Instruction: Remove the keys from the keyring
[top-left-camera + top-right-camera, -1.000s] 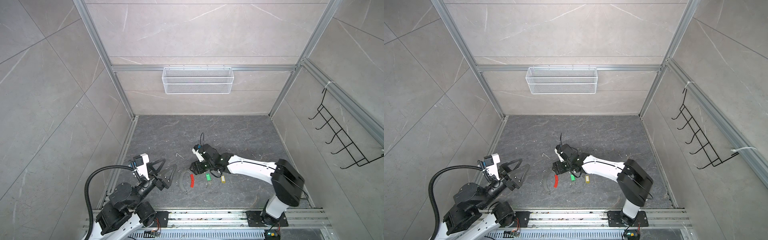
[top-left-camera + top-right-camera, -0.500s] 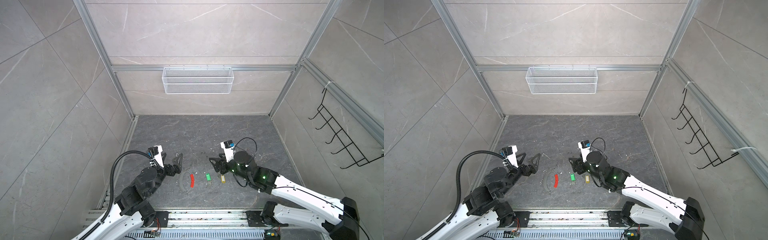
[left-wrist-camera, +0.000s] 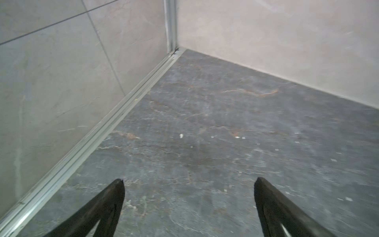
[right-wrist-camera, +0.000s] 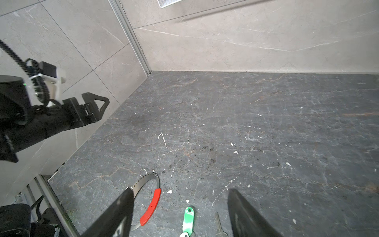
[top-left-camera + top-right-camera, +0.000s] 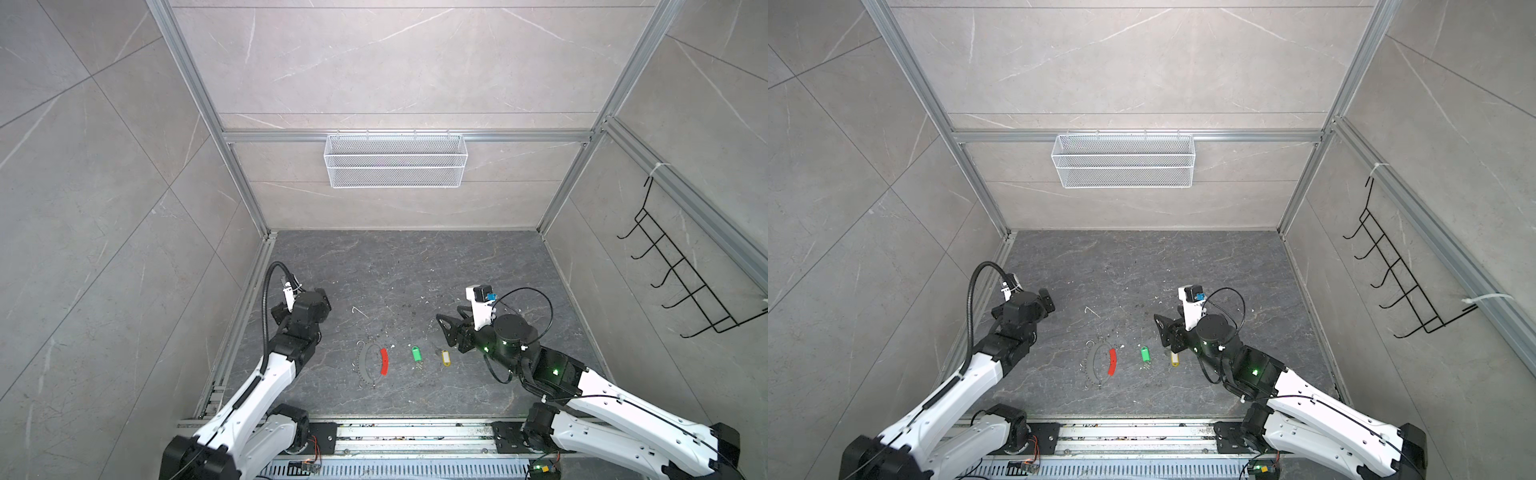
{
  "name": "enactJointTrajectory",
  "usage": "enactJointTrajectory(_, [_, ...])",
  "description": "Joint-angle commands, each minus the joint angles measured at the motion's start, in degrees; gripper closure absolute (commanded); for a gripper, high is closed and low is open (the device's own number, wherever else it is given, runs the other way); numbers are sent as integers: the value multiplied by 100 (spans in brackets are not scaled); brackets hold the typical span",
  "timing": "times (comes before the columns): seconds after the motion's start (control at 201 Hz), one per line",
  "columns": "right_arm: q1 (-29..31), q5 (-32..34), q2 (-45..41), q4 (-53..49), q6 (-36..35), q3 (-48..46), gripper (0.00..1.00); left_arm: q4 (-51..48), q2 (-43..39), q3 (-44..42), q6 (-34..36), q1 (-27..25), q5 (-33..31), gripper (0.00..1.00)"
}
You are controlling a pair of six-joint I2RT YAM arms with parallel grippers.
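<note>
The keyring (image 5: 365, 363) lies flat on the dark floor, a thin grey hoop with a red sleeve (image 5: 384, 361); the right wrist view shows it too (image 4: 143, 181). Both keys lie apart from it to its right: the green-tagged one (image 5: 415, 354) (image 4: 188, 218), then the yellow-tagged one (image 5: 445, 358). My right gripper (image 5: 447, 332) (image 4: 180, 191) hovers open just behind the yellow tag, holding nothing. By the left wall, my left gripper (image 3: 189, 181) is wide open and empty, facing the back left corner and well away from the keyring.
A white wire basket (image 5: 395, 160) hangs on the back wall and a black hook rack (image 5: 681, 274) on the right wall. Pale specks and a small bent wire (image 5: 358, 311) dot the floor. Aluminium rails (image 5: 415, 432) run along the front edge.
My right arm has pulled back from over the keys and keyring to the right. My left arm has swung up and away toward the left wall. Keyring and keys have stayed put.
</note>
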Motion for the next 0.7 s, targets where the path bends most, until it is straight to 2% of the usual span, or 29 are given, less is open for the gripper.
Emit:
enactJointTrajectory(0.0, [2, 223, -247, -214, -130, -87, 26, 280, 600, 280, 394, 341, -661, 0])
enactJointTrajectory(0.1, [4, 332, -463, -348, -154, -138, 26, 1059, 882, 48, 796, 696, -524, 0])
enactJointTrajectory(0.189, [0, 480, -619, -547, -179, -125, 25, 1884, 1017, -270, 942, 962, -9, 0])
enactJointTrajectory(0.249, [4, 556, -744, -629, -180, -143, 25, 2475, 1202, -516, 1087, 979, 96, 0])
enactJointTrajectory(0.329, [4, 558, -905, -690, -172, -173, 24, 2687, 1585, -519, 1246, 984, 61, 0])
enactJointTrajectory(0.448, [-1, 593, -1026, -733, -164, -206, 22, 3367, 2042, -623, 1645, 984, 378, 0])
enactJointTrajectory(0.503, [3, 603, -1040, -735, -171, -212, 21, 3216, 2095, -523, 1711, 1007, 544, 0])
enactJointTrajectory(0.608, [3, 581, -1038, -677, -186, -222, 15, 3263, 2252, -425, 2272, 1028, 1148, 1])
enactJointTrajectory(0.697, [-1, 488, -1015, -557, -236, -247, 13, 2578, 2526, -8, 2632, 1045, 1624, 5])
